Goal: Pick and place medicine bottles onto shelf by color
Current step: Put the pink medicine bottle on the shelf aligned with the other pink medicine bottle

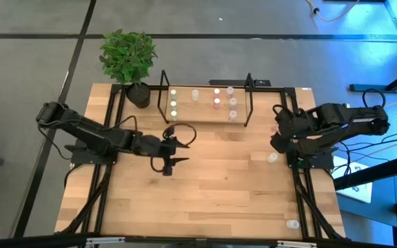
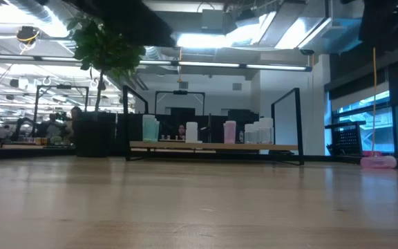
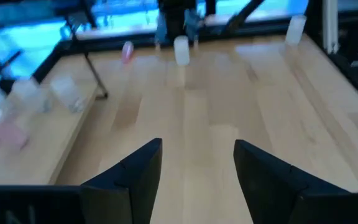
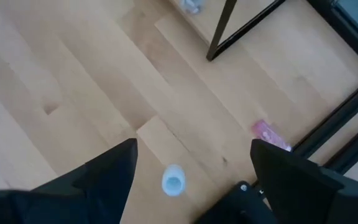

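Note:
The shelf (image 1: 205, 105) stands at the table's far middle and carries several medicine bottles: yellow-green ones (image 1: 174, 104) at its left end, a white one (image 1: 196, 95), pink ones (image 1: 217, 102) and clear ones (image 1: 233, 103) to the right. My left gripper (image 1: 185, 146) (image 3: 197, 149) hovers open in front of the shelf's left end, with nothing between its fingers. My right gripper (image 1: 280, 138) (image 4: 194, 149) hangs open, pointing steeply down, high above a white bottle (image 4: 173, 180) (image 1: 272, 158) that stands upright on the table. A pink bottle (image 4: 270, 135) lies on its side nearby.
A potted plant (image 1: 129, 58) stands left of the shelf at the far edge. Another white bottle (image 1: 292, 224) stands near the front right corner. Black frame rails (image 1: 302, 193) run along both table sides. Bare wood (image 1: 212, 193) fills the middle and front.

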{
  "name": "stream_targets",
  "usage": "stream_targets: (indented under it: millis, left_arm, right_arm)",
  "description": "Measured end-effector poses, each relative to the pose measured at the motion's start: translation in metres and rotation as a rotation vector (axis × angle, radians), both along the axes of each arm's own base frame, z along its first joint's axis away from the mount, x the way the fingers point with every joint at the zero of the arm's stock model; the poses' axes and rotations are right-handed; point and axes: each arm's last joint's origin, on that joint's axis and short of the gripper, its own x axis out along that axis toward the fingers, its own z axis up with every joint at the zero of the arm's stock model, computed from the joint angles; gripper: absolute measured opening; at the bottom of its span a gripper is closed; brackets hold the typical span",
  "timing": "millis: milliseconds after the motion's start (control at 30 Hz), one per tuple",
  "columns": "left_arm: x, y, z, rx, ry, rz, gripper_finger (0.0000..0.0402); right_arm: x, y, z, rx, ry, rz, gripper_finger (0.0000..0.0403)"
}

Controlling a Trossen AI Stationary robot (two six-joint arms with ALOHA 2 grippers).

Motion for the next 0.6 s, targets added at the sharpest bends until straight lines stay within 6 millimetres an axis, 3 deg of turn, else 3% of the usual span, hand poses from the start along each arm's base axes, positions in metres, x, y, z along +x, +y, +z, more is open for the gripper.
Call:
stream_targets:
  millis: [200,600]
  left_arm:
    - [0.026,0.01,-0.008,0.05,-0.038,-0.113,0.0194]
    - [0.097,0.035,-0.011,0.113,0.075,-0.052,0.0194]
  right_arm:
    - [0.001,0.0,0.0,-0.04,-0.002,-0.009,0.0316]
    - [0.005,0.001,0.001,-0.033,-0.035,0.017,0.0316]
